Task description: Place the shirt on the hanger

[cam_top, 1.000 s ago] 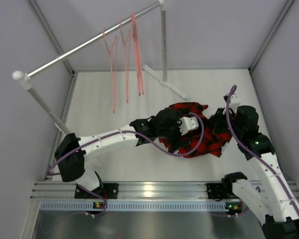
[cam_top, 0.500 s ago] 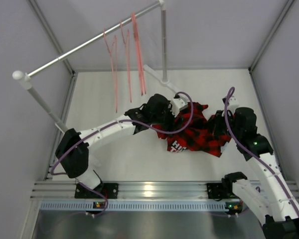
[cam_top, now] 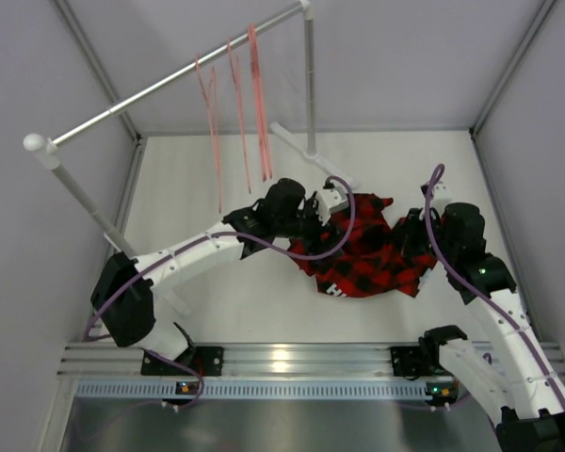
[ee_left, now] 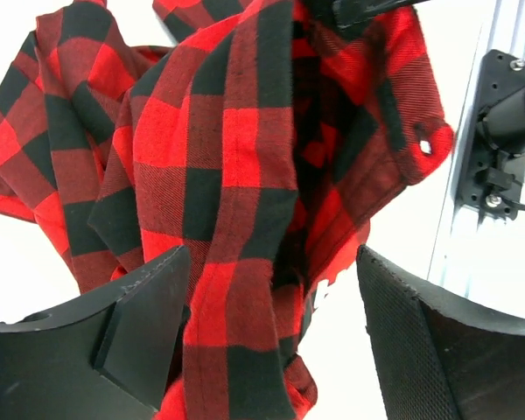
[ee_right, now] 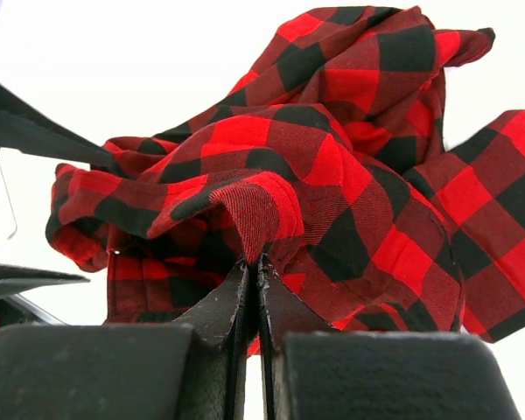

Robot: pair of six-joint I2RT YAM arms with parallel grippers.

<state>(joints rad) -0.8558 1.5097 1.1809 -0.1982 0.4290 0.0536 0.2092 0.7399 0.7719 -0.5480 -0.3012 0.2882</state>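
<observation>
right jaws clamp a fold of the shirt (ee_right: pixel 332 175) while left jaws gape wide over it.

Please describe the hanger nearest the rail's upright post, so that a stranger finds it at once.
Find the silver rail crossing the back left of the table. Three pink wire hangers hang from it; this hanger is the last one, nearest the rail's upright post on the right.

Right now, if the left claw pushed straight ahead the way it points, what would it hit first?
Most likely the red-and-black plaid shirt. It fills the view just ahead of the open left claw, though how near it is remains unclear.
</observation>
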